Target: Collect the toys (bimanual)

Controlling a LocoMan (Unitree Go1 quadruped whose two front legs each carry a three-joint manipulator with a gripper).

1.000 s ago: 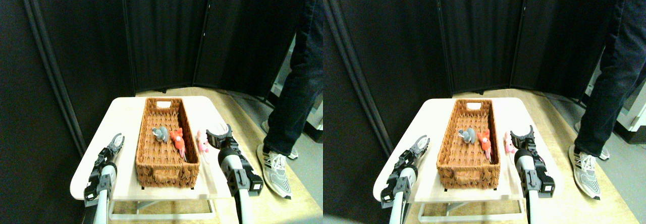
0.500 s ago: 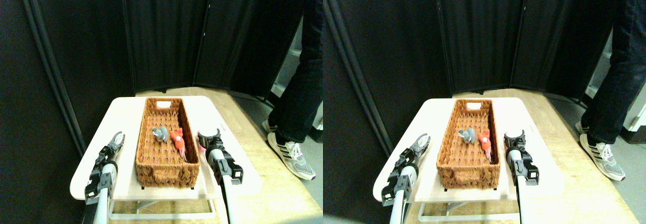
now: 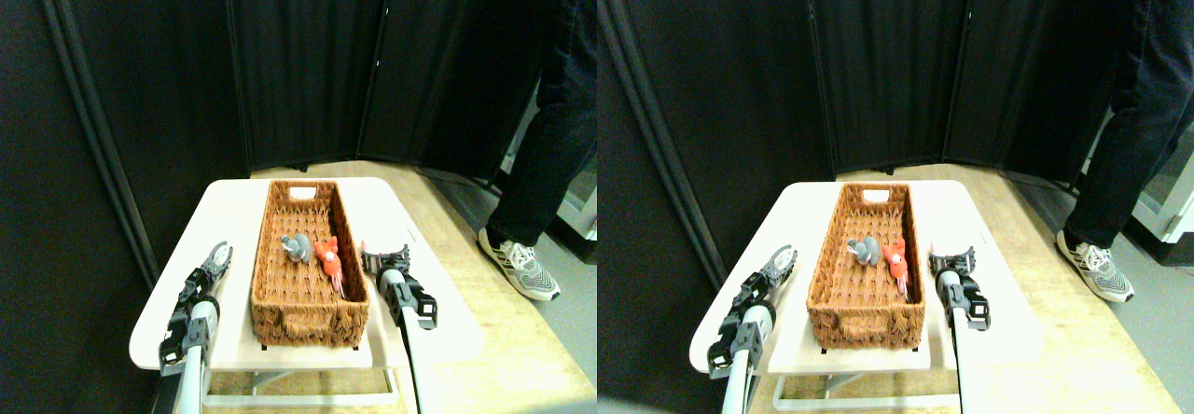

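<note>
Two toys lie inside the brown wicker basket (image 3: 280, 316): a grey plush (image 3: 297, 246) and an orange-red plush (image 3: 327, 254), side by side near its middle. My right gripper (image 3: 385, 251) stands open on the table just right of the basket's right wall, level with the orange-red toy. The spot of table under it is hidden by the gripper. My left gripper (image 3: 217, 257) is open over the table left of the basket and holds nothing.
The basket lies lengthwise on a small white table (image 3: 373, 204) with rounded edges. A person's leg and striped shoe (image 3: 520, 274) stand on the wooden floor to the right. Black curtains close off the back.
My right gripper has swung left, close to the basket's right wall, and now covers the pink toy that lay there. The person's foot has shifted. My left arm has barely moved.
</note>
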